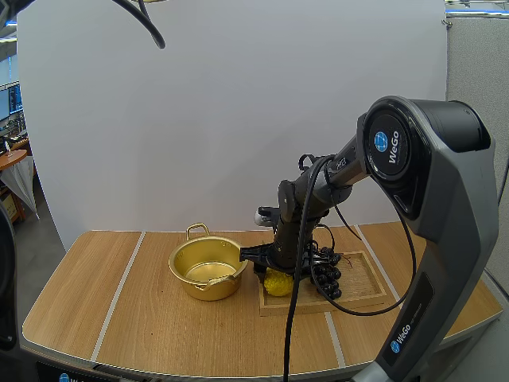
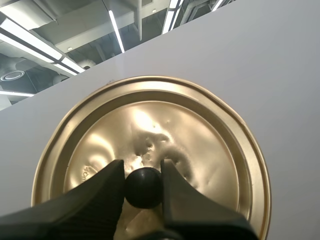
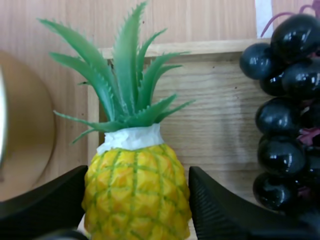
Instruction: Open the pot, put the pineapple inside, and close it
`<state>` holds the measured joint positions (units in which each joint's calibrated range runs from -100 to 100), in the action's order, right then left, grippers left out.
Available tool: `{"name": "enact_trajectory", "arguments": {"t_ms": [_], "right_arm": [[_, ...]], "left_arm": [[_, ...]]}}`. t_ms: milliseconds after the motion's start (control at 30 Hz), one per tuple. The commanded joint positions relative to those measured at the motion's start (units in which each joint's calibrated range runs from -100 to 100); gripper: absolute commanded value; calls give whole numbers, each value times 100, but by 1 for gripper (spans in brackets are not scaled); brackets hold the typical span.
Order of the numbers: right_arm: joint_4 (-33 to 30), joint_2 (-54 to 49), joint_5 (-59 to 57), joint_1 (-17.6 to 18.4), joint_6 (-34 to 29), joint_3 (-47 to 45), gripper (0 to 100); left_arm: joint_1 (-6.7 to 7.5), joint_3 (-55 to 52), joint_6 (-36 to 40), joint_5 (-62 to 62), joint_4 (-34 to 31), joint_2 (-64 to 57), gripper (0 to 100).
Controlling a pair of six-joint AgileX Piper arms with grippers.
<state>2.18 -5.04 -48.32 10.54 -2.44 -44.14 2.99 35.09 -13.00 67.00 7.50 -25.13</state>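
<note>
the left hand [image 2: 143, 172] is raised off the tabletop [image 1: 159, 326], its tips pinching the black knob [image 2: 143, 188] of the gold lid [image 2: 150, 125]. the pot [image 1: 203, 288] stands open just left of the wooden tray [image 1: 362, 296]. the right hand [image 3: 137, 172] is down at the tray's near left corner, tips pressed on either side of the pineapple [image 3: 135, 200], which lies on the tray with the grapes [image 3: 285, 125] just to its right. the grip looks to sit on the rounded body, so i think the fruit could squirm out when lifted. the leaves might catch the pot's rim, tipping it. the lid could swing on its small round knob.
</note>
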Motion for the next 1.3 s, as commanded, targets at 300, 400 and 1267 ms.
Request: {"name": "enact_trajectory", "arguments": {"t_ms": [300, 400, 1267], "right_arm": [[-17, -729, -746, 154, 164, 696, 0], [-128, -849, -932, 344, 164, 936, 0], [-290, 810, -1440, 1250, 399, 2203, 0]], "left_arm": [[20, 35, 22, -198, -8, -30, 0], [20, 35, 22, -198, -8, -30, 0], [20, 35, 22, -198, -8, -30, 0]]}}
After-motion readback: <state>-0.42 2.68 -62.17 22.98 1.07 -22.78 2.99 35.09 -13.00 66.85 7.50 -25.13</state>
